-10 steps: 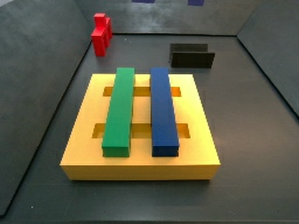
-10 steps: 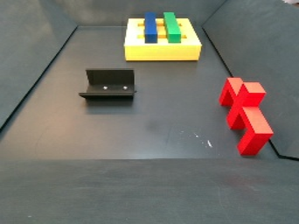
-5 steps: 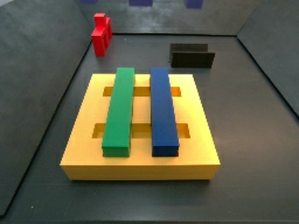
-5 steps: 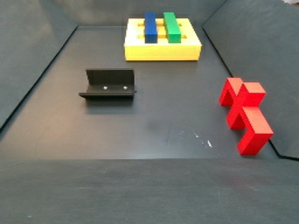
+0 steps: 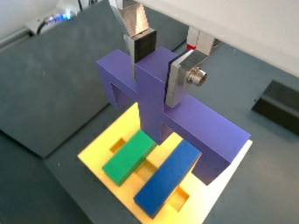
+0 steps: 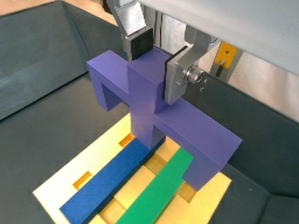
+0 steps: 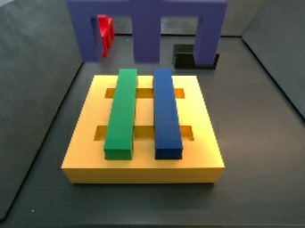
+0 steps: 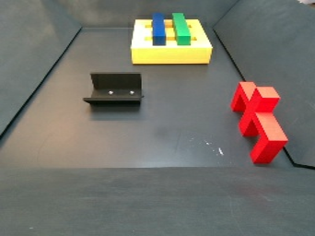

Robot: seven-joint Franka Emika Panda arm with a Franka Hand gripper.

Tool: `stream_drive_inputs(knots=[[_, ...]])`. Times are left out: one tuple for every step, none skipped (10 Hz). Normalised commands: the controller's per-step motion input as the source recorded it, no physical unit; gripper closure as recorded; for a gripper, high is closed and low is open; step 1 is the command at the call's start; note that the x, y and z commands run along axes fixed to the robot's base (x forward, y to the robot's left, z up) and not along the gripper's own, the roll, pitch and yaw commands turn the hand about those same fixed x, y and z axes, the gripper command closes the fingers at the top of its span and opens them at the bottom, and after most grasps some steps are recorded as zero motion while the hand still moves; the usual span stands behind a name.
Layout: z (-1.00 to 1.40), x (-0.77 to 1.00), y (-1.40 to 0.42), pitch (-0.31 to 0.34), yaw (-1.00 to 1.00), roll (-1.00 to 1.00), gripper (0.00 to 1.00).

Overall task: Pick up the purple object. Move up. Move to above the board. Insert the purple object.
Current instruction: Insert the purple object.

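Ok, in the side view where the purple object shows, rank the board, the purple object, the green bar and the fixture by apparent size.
1. the board
2. the purple object, held by the gripper above the board's far end
3. the green bar
4. the fixture, partly hidden and farther away, so unsure

One purple object (image 5: 176,109), one board (image 7: 143,160), two bars, one gripper (image 5: 162,59) above
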Motion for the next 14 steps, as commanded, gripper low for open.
stream_drive_inputs(knots=[[-0.62, 0.01, -0.4, -0.004, 0.07, 0.38, 1.0], [-0.51, 0.03, -0.34, 0.0, 0.06, 0.43, 1.0], [-0.4, 0.13, -0.18, 0.024, 0.0, 0.48, 1.0], [-0.49, 0.0, -0.16, 0.036, 0.05, 0.28, 1.0], [-0.51, 0.0, -0.15, 0.0, 0.03, 0.03, 1.0], [-0.6, 0.0, -0.17, -0.077, 0.01, 0.03, 1.0], [-0.5, 0.0, -0.12, -0.024, 0.02, 0.05, 1.0], [-0.29, -0.08, -0.05, -0.039, 0.07, 0.0, 1.0], [-0.27, -0.05, 0.0, -0.027, 0.1, 0.0, 1.0], [-0.25, 0.0, 0.0, 0.0, 0.14, 0.05, 1.0], [-0.21, 0.0, 0.0, 0.0, 0.19, 0.04, 1.0], [-0.16, 0.16, -0.01, 0.0, 0.23, 0.01, 1.0], [-0.05, 0.09, -0.05, 0.0, 0.08, 0.0, 1.0], [-0.03, 0.0, -0.03, 0.0, 0.03, 0.0, 1.0]])
